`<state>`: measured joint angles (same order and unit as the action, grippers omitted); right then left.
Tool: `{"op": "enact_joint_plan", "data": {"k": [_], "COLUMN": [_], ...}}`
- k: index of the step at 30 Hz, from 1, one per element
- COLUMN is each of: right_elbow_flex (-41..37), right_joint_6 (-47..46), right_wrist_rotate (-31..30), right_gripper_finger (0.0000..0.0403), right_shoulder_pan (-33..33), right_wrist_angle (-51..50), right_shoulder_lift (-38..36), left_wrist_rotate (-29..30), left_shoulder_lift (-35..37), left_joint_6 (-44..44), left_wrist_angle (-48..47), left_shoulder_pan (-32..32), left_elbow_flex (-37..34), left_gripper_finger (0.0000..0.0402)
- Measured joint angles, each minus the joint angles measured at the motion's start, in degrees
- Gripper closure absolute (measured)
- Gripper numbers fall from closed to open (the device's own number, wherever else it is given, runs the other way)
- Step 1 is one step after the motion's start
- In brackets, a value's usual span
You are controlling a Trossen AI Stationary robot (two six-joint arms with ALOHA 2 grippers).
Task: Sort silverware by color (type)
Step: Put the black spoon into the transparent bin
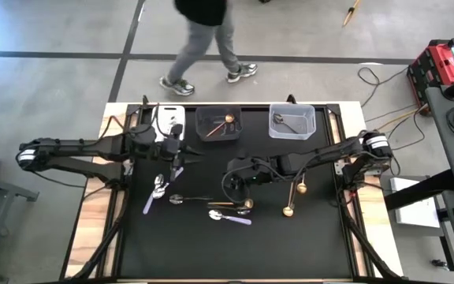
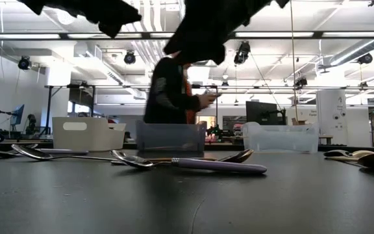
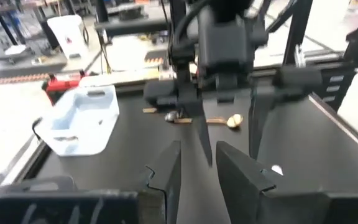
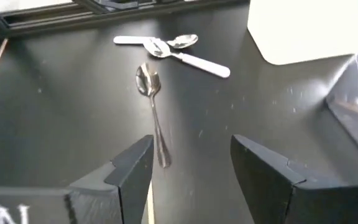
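Silverware lies on the black mat: lilac-handled spoons [image 1: 156, 193], a silver spoon [image 1: 186, 199], a copper spoon [image 1: 232, 205], another lilac-handled spoon [image 1: 232, 216] and two gold spoons [image 1: 294, 197]. My right gripper [image 1: 228, 177] hangs open and empty above the mat's middle. In its wrist view its fingers [image 4: 132, 171] stand short of the silver spoon [image 4: 152, 106], with the lilac-handled spoons [image 4: 179, 53] beyond. My left gripper [image 1: 184, 154] is over the mat near the white bin [image 1: 169, 120]. It is open by a narrow gap [image 3: 197, 165], with nothing between the fingers.
Three bins stand along the far edge: white, dark [image 1: 218, 123] holding a copper spoon, and clear [image 1: 292, 121] holding a dark utensil. The two grippers are close together over the middle. A person [image 1: 203, 39] walks on the floor beyond the far edge.
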<state>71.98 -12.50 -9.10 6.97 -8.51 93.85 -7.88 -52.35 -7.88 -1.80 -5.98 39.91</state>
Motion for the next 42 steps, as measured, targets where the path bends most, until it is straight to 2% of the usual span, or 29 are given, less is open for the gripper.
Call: {"op": "enact_joint_plan", "data": {"k": [6,15,29,33,38,42], "right_elbow_flex": [8.10,18.54,31.04,35.44,41.61,44.67], "right_joint_6": [6.12,9.50,14.05,14.73,15.09,12.60], "right_wrist_rotate": [-0.06,-0.02,0.29,0.77,6.01,9.43], "right_gripper_finger": [0.0198,0.0198,0.0197,0.0197,0.0197,0.0197], "right_shoulder_pan": [-0.36,-1.10,-1.96,-2.26,-2.33,-2.37], "right_wrist_angle": [-1.80,-4.40,-4.81,-6.47,-10.32,-12.14], "right_shoulder_lift": [6.90,15.94,30.58,34.78,39.90,43.44], "left_wrist_rotate": [0.00,0.03,0.35,1.53,2.66,4.24], "left_shoulder_lift": [3.14,7.25,10.67,11.07,12.61,13.69], "left_joint_6": [0.35,0.52,-9.05,-9.60,-9.41,-10.74], "left_wrist_angle": [-1.33,-1.78,0.29,3.08,11.06,12.47], "left_shoulder_pan": [0.00,-0.02,-0.07,-0.07,-0.13,-0.11], "left_elbow_flex": [0.01,0.01,-0.11,-2.40,-8.00,-10.22], "left_gripper_finger": [0.0318,0.0318,0.0318,0.0318,0.0318,0.0318]}}
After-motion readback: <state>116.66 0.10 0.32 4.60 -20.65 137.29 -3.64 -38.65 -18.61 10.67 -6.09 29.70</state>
